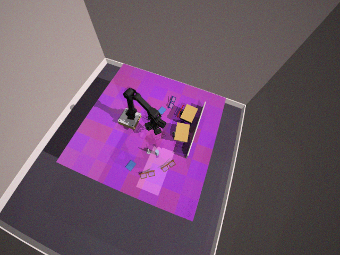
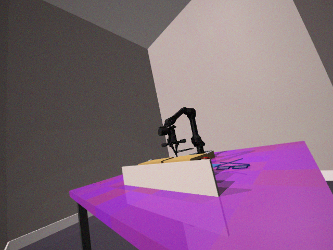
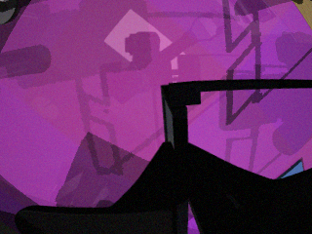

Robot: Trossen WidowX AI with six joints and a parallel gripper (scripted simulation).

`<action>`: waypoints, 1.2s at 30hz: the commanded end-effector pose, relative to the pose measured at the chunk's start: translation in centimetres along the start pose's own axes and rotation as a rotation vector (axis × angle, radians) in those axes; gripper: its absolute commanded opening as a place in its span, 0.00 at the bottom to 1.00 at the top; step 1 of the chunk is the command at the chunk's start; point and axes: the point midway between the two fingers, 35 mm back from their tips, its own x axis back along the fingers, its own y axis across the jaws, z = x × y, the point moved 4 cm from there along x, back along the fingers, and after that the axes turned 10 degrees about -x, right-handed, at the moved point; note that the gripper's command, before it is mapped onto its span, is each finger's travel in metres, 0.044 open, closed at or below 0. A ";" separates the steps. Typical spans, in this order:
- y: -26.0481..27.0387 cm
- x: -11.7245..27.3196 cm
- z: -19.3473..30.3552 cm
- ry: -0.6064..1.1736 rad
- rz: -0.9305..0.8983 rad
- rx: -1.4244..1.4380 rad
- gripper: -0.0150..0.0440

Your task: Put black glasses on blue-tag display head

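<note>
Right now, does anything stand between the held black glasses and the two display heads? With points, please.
Red glasses [image 1: 180,111] [image 2: 205,158] sit before one display head [image 1: 189,112] [image 2: 185,158]; otherwise nothing visible blocks the black glasses [image 2: 185,149] [image 3: 181,122]. I can't tell which head is tagged.

So there's blue glasses [image 1: 171,104] [image 2: 233,166] near a blue square [image 1: 162,110], plus two pairs of orange glasses [image 1: 147,174], one just beside the other.

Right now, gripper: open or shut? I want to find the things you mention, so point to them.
Shut, on the black glasses [image 3: 181,119]. In the wrist view the fingertips meet at the dark frame; in the exterior view the gripper [image 2: 176,155] has a temple sticking out beside it.
</note>
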 end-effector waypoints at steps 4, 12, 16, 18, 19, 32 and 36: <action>0.1 1.6 0.0 0.007 0.000 -0.003 0.25; 3.1 2.0 -0.8 0.004 -0.004 -0.069 0.25; 5.4 2.2 -1.7 0.002 -0.007 -0.118 0.25; 6.5 2.3 -2.2 0.001 -0.008 -0.143 0.25; 7.0 2.4 -2.5 0.001 -0.009 -0.155 0.25; 13.9 2.6 -7.7 -0.004 -0.016 -0.316 0.25; 15.8 2.6 -9.8 -0.005 -0.018 -0.365 0.25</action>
